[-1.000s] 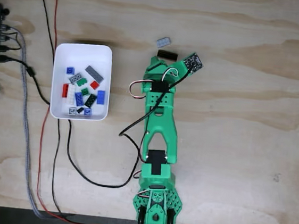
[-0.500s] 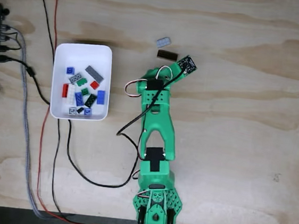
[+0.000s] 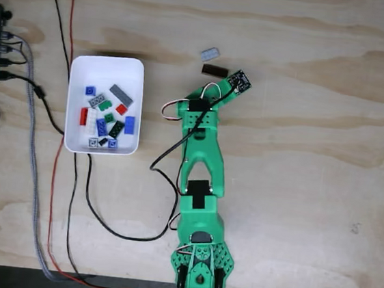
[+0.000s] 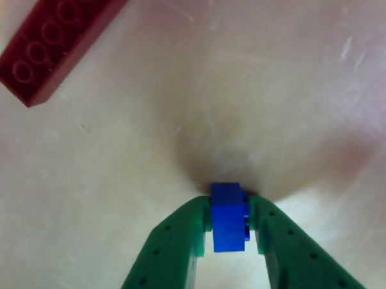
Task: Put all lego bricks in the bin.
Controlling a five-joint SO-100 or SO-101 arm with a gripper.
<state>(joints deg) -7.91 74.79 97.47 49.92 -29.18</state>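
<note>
We list, left to right from the bin (image 3: 109, 66): bricks inside it; open wood; grey brick (image 3: 210, 53) and dark brick (image 3: 215, 70) right of it; gripper (image 4: 230, 229) clamping a blue brick (image 4: 229, 220), bare table beyond.

Tabletop (image 3: 313, 164): bare plywood, matt, visible grain. Bin (image 3: 72, 142): smooth white plastic. End effector (image 4: 230, 235): matt green plastic. Blue brick (image 4: 228, 223) and dark red brick (image 4: 54, 42): glossy plastic
</note>
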